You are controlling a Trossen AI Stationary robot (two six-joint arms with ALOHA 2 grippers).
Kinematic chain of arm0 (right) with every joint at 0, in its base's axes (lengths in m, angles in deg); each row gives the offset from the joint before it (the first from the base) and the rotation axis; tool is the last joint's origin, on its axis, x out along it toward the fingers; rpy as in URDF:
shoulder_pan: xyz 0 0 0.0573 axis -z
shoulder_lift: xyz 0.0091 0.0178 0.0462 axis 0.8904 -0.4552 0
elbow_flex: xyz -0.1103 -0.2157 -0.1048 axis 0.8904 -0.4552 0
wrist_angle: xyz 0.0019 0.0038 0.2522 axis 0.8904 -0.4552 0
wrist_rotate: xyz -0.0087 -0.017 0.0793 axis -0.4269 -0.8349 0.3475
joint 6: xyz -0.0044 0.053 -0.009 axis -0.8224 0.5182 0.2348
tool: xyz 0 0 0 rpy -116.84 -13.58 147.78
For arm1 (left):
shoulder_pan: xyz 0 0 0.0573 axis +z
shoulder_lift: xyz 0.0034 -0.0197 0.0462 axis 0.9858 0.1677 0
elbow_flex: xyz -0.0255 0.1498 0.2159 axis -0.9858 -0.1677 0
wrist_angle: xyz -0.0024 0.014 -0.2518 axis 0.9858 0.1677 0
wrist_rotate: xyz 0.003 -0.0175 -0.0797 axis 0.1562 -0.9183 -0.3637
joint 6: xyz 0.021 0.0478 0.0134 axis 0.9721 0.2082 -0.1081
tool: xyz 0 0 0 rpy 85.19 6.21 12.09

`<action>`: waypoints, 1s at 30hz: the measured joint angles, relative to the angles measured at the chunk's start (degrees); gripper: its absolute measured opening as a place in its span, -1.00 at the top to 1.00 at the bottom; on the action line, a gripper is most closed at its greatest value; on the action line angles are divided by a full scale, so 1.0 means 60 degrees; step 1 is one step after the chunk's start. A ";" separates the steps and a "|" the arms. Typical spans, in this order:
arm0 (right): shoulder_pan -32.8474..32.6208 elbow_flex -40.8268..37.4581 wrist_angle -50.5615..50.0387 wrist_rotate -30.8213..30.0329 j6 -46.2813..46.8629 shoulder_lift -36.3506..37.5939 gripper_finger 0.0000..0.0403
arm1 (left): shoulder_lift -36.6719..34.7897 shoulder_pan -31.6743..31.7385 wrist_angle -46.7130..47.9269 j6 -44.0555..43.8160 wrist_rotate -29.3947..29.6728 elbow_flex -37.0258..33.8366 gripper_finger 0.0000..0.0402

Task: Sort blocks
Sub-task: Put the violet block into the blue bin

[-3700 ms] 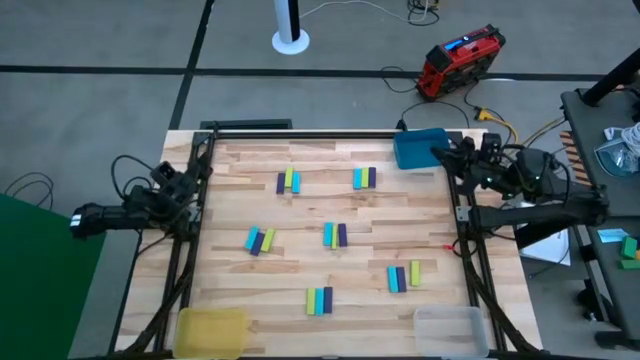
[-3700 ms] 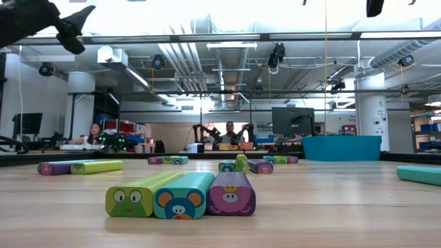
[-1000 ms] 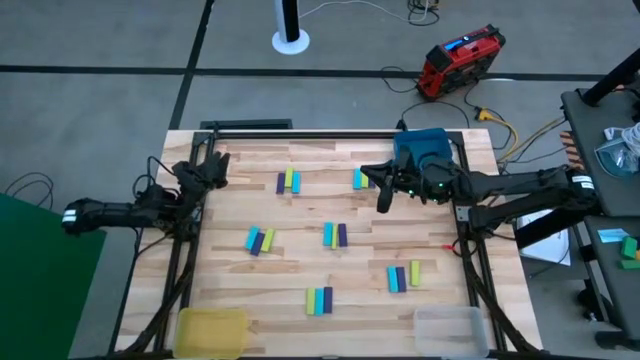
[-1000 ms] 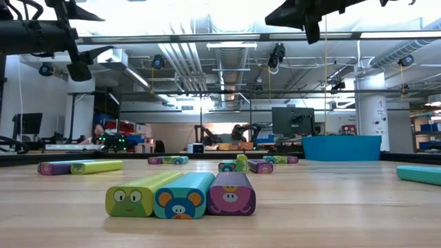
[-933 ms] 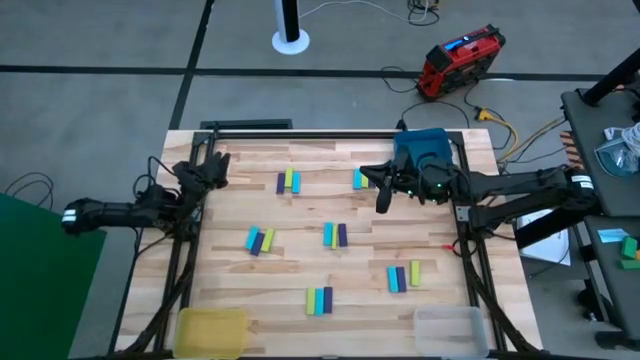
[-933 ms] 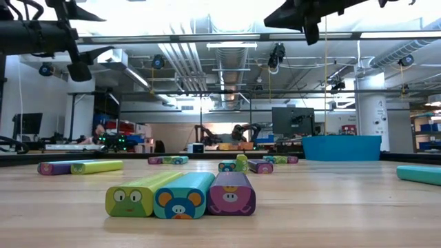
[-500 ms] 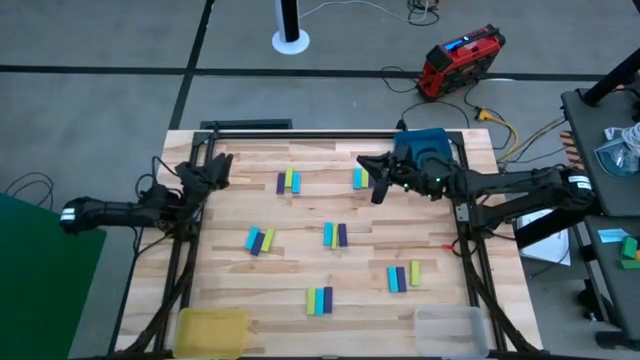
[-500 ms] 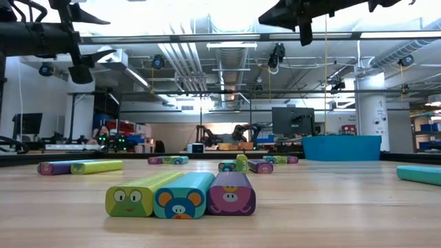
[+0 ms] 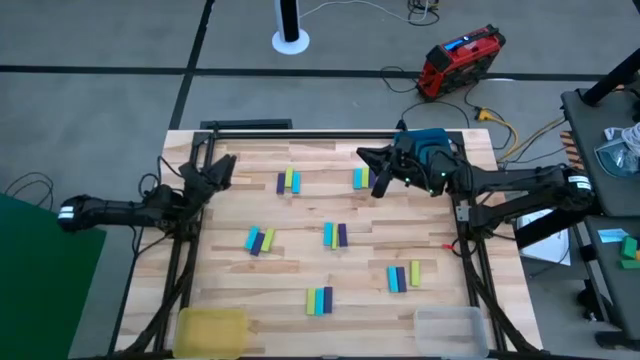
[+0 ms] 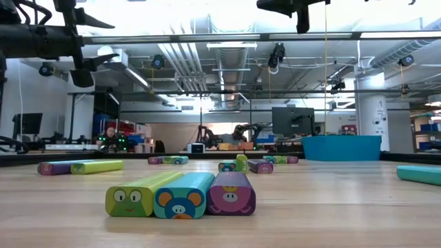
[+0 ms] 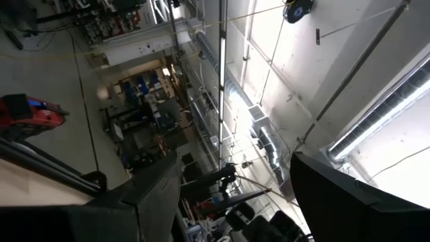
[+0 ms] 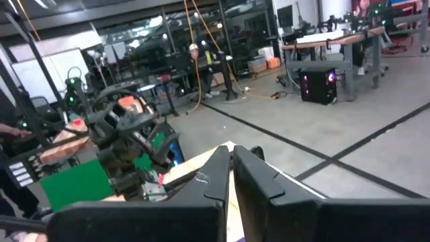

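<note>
- Over the far right part of the tabletop (image 9: 230,290), my right gripper (image 9: 372,172) hangs in the air beside the cyan, yellow-green and purple trio of blocks (image 9: 364,178); its fingers are nearly together, only a thin slit between them in the right wrist view, and they carry nothing.
- At the left edge, my left gripper (image 9: 222,166) sits raised above the wood, fingers spread wide and empty; I judge it is waiting its turn there, out of the working lane.
- The blocks lie flat on the wood in six small clusters, well apart from one another: one far-centre (image 9: 288,181), the trio by my right gripper, one mid-left (image 9: 259,240), one in the middle (image 9: 335,234), one near-right (image 9: 403,276) and one near-centre (image 9: 319,300).
- Each cluster mixes colours side by side, so nothing looks sorted yet.
- Three trays stand at the corners, I judge as the places for each colour: a blue tray (image 9: 432,137) behind my right arm, a yellow tray (image 9: 211,327) near-left, a clear tray (image 9: 449,328) near-right.
- My right gripper is closest to the far-right trio, so that seems the first pick; I would need to spread the fingers first and take one bar without dragging its neighbour.
</note>
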 joint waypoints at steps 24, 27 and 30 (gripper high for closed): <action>-0.0033 0.0139 -0.0022 0.0081 0.0643 0.0082 0.94 | 0.0379 0.0011 -0.0168 0.0007 0.1406 0.0000 -0.27; -0.0066 0.0141 -0.0042 0.1066 0.2611 0.0206 0.94 | 0.0375 0.0011 -0.0151 0.0204 0.1308 0.0000 -0.26; -0.0069 0.0252 -0.0190 0.1330 0.3314 0.0215 0.94 | 0.0407 0.0007 -0.0077 0.1187 0.0494 0.0000 -0.27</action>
